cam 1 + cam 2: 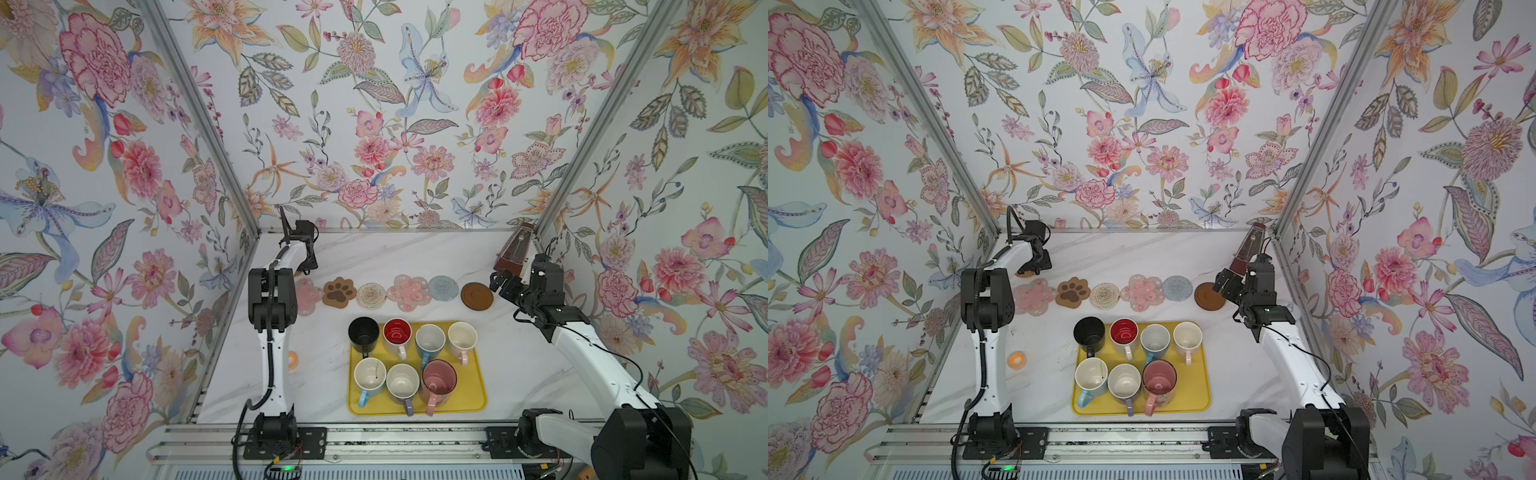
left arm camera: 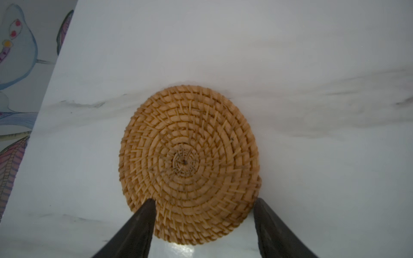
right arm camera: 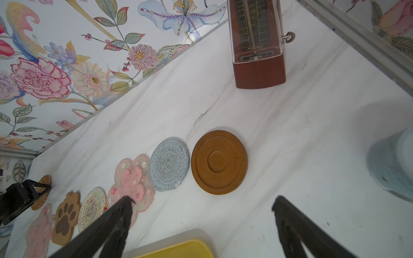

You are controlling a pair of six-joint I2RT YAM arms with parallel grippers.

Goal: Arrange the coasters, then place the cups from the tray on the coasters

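A woven tan coaster [image 2: 188,156] lies flat at the table's far left, behind the row. My left gripper [image 2: 204,201] has a fingertip against each side of its near rim; in a top view the gripper [image 1: 1038,266] stands over the coaster [image 1: 1025,273]. Six coasters form a row from a pink flower [image 1: 308,297] to the dark brown disc [image 1: 476,296]. My right gripper [image 3: 201,201] hangs open and empty just to the right of that disc [image 3: 219,162]. Several cups, among them a black one [image 1: 363,332] and a pink one [image 1: 439,378], stand on the yellow tray [image 1: 478,399].
A brown metronome [image 1: 513,253] stands in the far right corner behind my right gripper. A small orange ring [image 1: 293,359] lies left of the tray beside the left arm. A pale blue-white jar [image 3: 393,165] sits at the right. Flowered walls close in three sides.
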